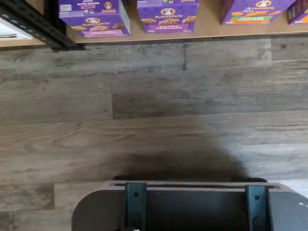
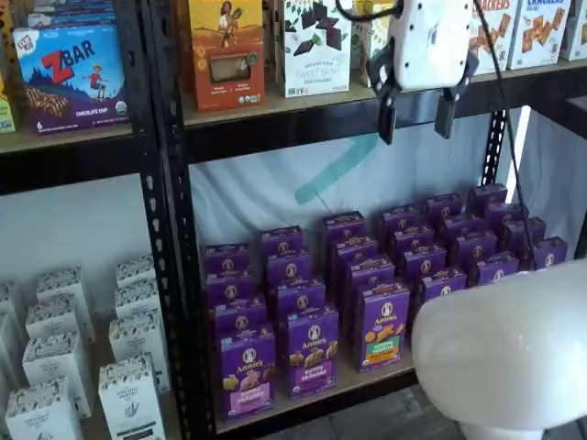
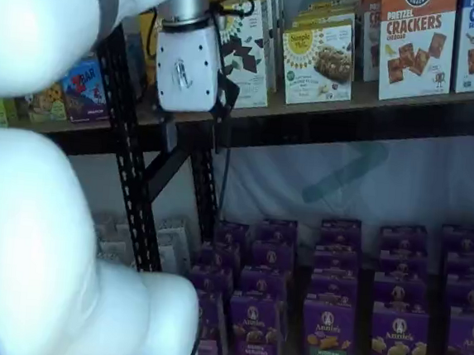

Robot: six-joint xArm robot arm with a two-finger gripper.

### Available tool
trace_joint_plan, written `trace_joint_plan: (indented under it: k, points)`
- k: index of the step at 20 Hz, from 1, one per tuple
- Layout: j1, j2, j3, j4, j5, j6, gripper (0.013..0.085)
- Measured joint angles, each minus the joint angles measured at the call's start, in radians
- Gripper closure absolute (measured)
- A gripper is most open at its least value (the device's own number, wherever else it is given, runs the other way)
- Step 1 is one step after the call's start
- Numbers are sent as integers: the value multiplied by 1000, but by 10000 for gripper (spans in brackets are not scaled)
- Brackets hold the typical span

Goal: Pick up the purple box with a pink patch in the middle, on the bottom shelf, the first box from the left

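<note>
One upright purple cardboard box with pink band, leftmost front, on tan wooden bottom shelf; white-bodied gripper high above, fingers apart, empty.

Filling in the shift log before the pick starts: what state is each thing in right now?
hand: open, empty, up by the upper shelf.
purple box: upright, front of its row, untouched.
bottom shelf: stocked with rows of purple boxes.
violet-band box: upright beside it.
</note>
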Motion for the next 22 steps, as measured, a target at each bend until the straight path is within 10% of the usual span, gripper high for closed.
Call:
trace_joint_plan:
  k: [22]
  points:
    - [66, 36, 366, -40, -472, 54, 130]
